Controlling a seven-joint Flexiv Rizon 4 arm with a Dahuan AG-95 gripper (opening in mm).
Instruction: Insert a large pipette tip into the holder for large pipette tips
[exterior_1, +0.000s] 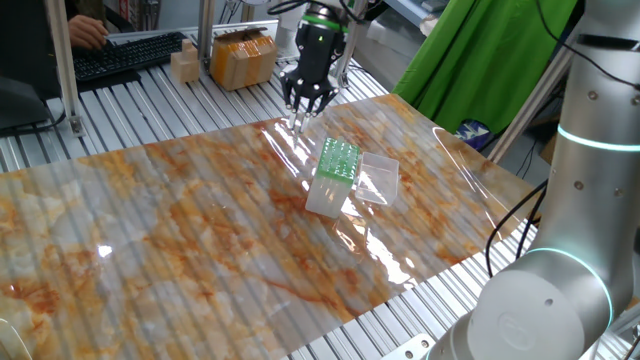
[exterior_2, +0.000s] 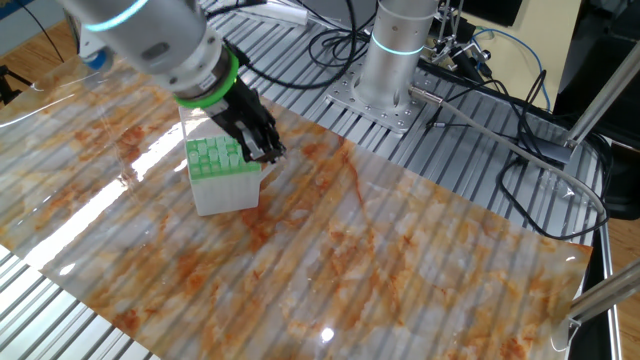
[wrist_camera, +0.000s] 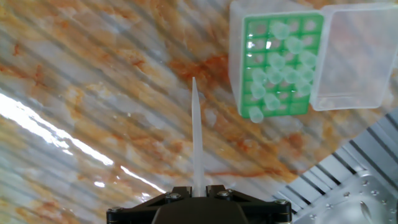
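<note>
Hand view: gripper (wrist_camera: 199, 194) clamped on tip (wrist_camera: 197, 134), apparently clear of table (wrist_camera: 93, 74). Transport step; next, align point over free hole in holder (wrist_camera: 283, 59).

Claw (exterior_2: 268, 150) beside holder (exterior_2: 222, 172) — apart.

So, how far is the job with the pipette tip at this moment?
Done: the tool is shut on the large pipette tip, which sticks out ahead of it, above the mat. In hand: carrying the tip; the holder stands off to the side, its lid open. Left: to line the tip up over a free hole in the green grid, push it in and let go.
</note>
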